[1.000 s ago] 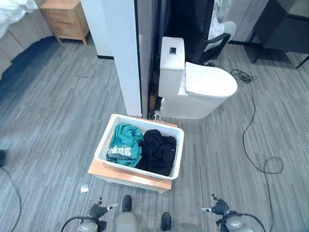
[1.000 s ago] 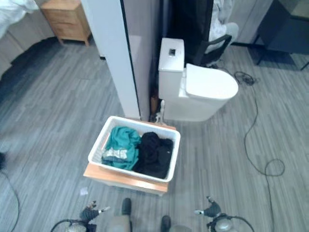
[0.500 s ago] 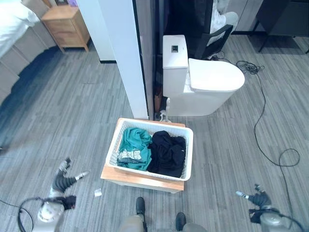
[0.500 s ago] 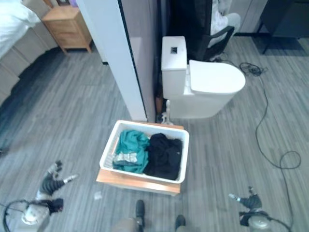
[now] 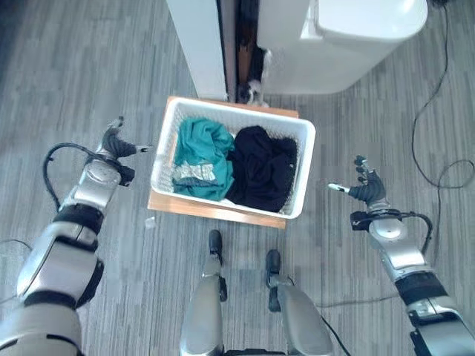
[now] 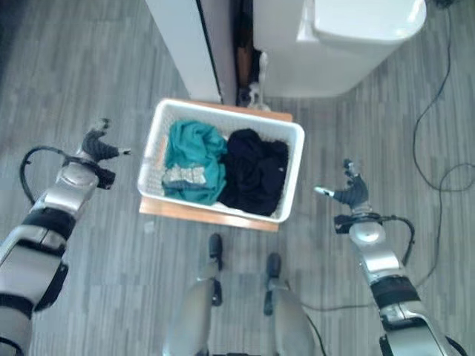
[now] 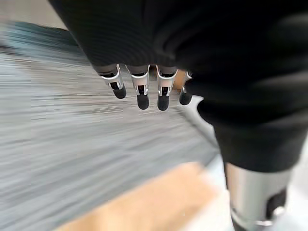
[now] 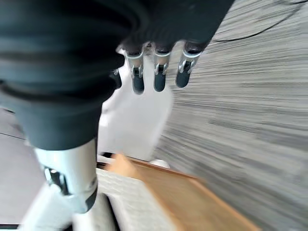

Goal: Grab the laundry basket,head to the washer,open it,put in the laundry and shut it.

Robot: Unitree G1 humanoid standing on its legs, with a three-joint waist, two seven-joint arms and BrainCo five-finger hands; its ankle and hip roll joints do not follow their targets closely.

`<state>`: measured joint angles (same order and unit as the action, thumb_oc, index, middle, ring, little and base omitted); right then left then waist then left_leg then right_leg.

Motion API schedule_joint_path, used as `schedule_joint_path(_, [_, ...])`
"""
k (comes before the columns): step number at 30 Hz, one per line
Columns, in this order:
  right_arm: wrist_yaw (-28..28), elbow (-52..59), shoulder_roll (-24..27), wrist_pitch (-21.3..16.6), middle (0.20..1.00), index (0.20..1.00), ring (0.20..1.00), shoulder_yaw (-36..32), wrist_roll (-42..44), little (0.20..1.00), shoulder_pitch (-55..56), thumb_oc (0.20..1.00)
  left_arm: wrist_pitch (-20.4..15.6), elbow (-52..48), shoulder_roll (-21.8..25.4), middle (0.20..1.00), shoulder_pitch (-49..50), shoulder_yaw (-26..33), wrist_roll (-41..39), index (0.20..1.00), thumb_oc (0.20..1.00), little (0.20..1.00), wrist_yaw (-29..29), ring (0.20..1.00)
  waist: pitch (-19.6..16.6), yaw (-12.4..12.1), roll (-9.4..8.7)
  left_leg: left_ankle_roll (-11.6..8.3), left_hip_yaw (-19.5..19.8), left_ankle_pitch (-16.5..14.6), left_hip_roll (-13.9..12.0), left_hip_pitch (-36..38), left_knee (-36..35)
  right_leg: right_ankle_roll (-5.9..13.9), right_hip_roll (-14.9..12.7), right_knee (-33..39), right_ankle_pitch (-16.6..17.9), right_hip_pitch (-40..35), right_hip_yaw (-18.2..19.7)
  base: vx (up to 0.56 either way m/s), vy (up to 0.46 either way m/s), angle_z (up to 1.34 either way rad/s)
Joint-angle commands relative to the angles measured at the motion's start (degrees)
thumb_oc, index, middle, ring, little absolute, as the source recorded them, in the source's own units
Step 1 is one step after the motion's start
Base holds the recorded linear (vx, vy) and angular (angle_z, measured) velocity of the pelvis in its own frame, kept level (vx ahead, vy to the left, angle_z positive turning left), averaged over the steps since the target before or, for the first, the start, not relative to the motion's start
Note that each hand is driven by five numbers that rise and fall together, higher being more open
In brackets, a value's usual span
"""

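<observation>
Laundry basket between open robot hands.

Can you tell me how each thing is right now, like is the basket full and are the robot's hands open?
laundry basket: upright on a low wooden board, holding clothes, not held.
teal garment: crumpled in the basket's left half.
black garment: crumpled in the right half.
left hand: open, just left of the basket.
right hand: open, to the basket's right, apart from it.
toilet: lid down.
</observation>
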<state>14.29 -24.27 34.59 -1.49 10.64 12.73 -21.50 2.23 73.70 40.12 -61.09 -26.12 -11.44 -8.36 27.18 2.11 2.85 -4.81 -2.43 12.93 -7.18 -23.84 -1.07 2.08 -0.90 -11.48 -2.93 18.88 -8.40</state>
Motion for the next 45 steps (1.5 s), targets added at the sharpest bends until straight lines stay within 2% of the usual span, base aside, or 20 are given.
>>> schedule_joint_path(1, [2.9, 6.11, 2.09, -5.21, 1.0, 1.0, 1.0, -2.44, 2.54, 1.0, 2.47, 1.0, -0.81, 4.42, 0.03, 1.0, -5.45, 2.0, -2.64, 1.0, 1.0, 1.0, -2.79, 1.0, -1.95, 1.0, -3.32, 0.19, -0.03, -8.11, -2.62, 1.52, 7.79, 2.94, -6.0, 6.22, 5.67, 0.88, -0.88, -0.05, -0.073, 0.08])
schedule_joint_path(7, [3.83, 8.47, 1.41, -7.58, 1.0, 1.0, 1.0, -2.14, 4.05, 1.0, 4.01, 1.0, -0.86, 7.76, 0.46, 1.0, -10.72, 0.99, -1.75, 1.0, 1.0, 1.0, -4.46, 1.0, -1.3, 1.92, -4.19, -0.34, 0.14, -7.61, -2.91, -1.64, 8.31, 3.08, -5.86, 6.74, 6.87, 3.39, -1.02, -0.04, -0.026, 0.07])
schedule_joint_path(13, [3.61, 7.67, 0.69, -7.41, 1.0, 1.0, 1.0, -0.88, 3.1, 1.0, 5.17, 1.0, -1.96, 4.85, 1.11, 1.0, -11.57, 1.0, -3.5, 1.0, 1.0, 1.0, -5.46, 1.0, -1.43, 1.8, -4.54, -0.35, -0.22, -7.42, -2.79, -3.05, 8.06, 3.33, -6.04, 8.24, 7.98, 4.26, -1.17, -0.01, -0.004, 0.0])
schedule_joint_path(17, [3.14, 6.8, 0.53, -7.36, 1.0, 1.0, 1.0, -1.06, 3.5, 1.0, 6.34, 1.0, -2.35, 3.14, 1.88, 1.0, -11.43, 0.84, -4.85, 1.0, 1.0, 1.0, -5.33, 1.0, -1.39, 1.81, -4.3, -0.33, -0.1, -7.43, -2.52, -2.85, 7.92, 3.36, -6.19, 8.32, 7.9, 4.08, -1.26, 0.0, 0.0, 0.0])
schedule_joint_path(19, [2.09, 6.81, 0.74, -7.28, 1.0, 1.0, 1.0, -1.29, 3.38, 1.0, 7.75, 1.0, -2.38, 1.42, 4.78, 1.0, -11.7, -0.12, -4.23, 1.0, 1.0, 1.0, -5.32, 1.0, -1.32, 1.7, -3.99, -0.32, -0.2, -7.62, -2.33, -2.02, 7.69, 3.27, -6.26, 8.12, 7.62, 3.5, -1.07, 0.0, 0.0, 0.0])
schedule_joint_path(24, [0.64, 6.58, 0.98, -7.69, 1.0, 1.0, 1.0, -0.38, 4.19, 1.0, 7.66, 1.0, -2.3, 1.14, 8.32, 1.0, -12.89, -0.17, -4.38, 1.0, 1.0, 1.0, -5.43, 1.0, -1.17, 1.49, -3.66, -0.39, -0.53, -7.79, -2.22, -1.21, 7.52, 3.25, -6.31, 8.04, 7.4, 2.93, -0.82, 0.01, 0.001, -0.04])
schedule_joint_path(32, [-0.41, 4.93, 0.66, -7.62, 1.0, 1.0, 1.0, 2.13, 6.12, 1.0, 6.94, 1.0, -3.04, -0.16, 8.4, 1.0, -14.62, 0.46, -7.58, 1.0, 1.0, 1.0, -6.72, 1.0, -1.08, 1.27, -3.52, -0.46, -0.33, -8.06, -2.24, -0.97, 8.04, 3.19, -6.37, 7.88, 7.2, 2.3, -1.08, 0.0, -0.001, -0.01])
schedule_joint_path(36, [-0.39, 3.81, -0.02, -7.05, 1.0, 1.0, 1.0, 1.76, 7.38, 1.0, 7.07, 1.0, -4.53, -4.84, 6.06, 1.0, -12.74, 1.05, -16.31, 1.0, 1.0, 1.0, -3.48, 1.0, -0.94, 1.15, -3.06, -0.4, -0.36, -8.16, -2.11, -1.14, 8.36, 3.11, -6.41, 7.8, 7.15, 2.4, -1.24, 0.0, 0.0, 0.0])
schedule_joint_path(37, [-0.4, 3.8, -0.01, -7.05, 1.0, 1.0, 1.0, 1.77, 7.4, 1.0, 7.08, 1.0, -4.54, -4.85, 6.06, 1.0, -12.71, 1.05, -16.34, 1.0, 1.0, 1.0, -3.48, 1.0, -0.96, 1.16, -3.04, -0.4, -0.35, -8.16, -2.11, -1.16, 8.37, 3.11, -6.41, 7.8, 7.15, 2.41, -1.25, 0.0, 0.0, 0.0])
schedule_joint_path(38, [-0.64, 3.48, -0.08, -6.69, 1.0, 1.0, 1.0, 1.83, 8.7, 1.0, 7.03, 1.0, -4.53, -5.63, 5.38, 1.0, -12.59, 0.78, -20.61, 1.0, 1.0, 1.0, -2.54, 1.0, -0.85, 1.22, -2.85, -0.4, -0.34, -8.09, -2.07, -1.12, 8.36, 3.04, -6.35, 7.68, 7.12, 2.43, -1.23, 0.0, 0.0, 0.0])
schedule_joint_path(42, [-0.81, 2.41, 0.07, -6.49, 1.0, 1.0, 1.0, 1.61, 10.83, 1.0, 7.14, 1.0, -4.19, -7.58, 5.3, 1.0, -11.79, -1.15, -22.87, 1.0, 1.0, 1.0, -1.49, 1.0, -0.71, 1.15, -2.43, -0.38, -0.42, -7.92, -1.96, -1.12, 8.31, 3.08, -6.48, 7.53, 7.22, 2.49, -1.34, 0.0, 0.0, 0.0])
schedule_joint_path(45, [-0.81, 1.41, 0.25, -5.82, 1.0, 1.0, 1.0, 1.41, 11.34, 1.0, 7.48, 1.0, -4.58, -13.53, 6.8, 1.0, -9.58, -3.88, -23.76, 1.0, 1.0, 1.0, -0.75, 1.0, -0.55, 0.87, -1.9, -0.3, -0.4, -7.85, -1.92, -1.0, 8.43, 3.02, -6.53, 7.31, 7.18, 2.34, -1.44, 0.0, 0.0, 0.0])
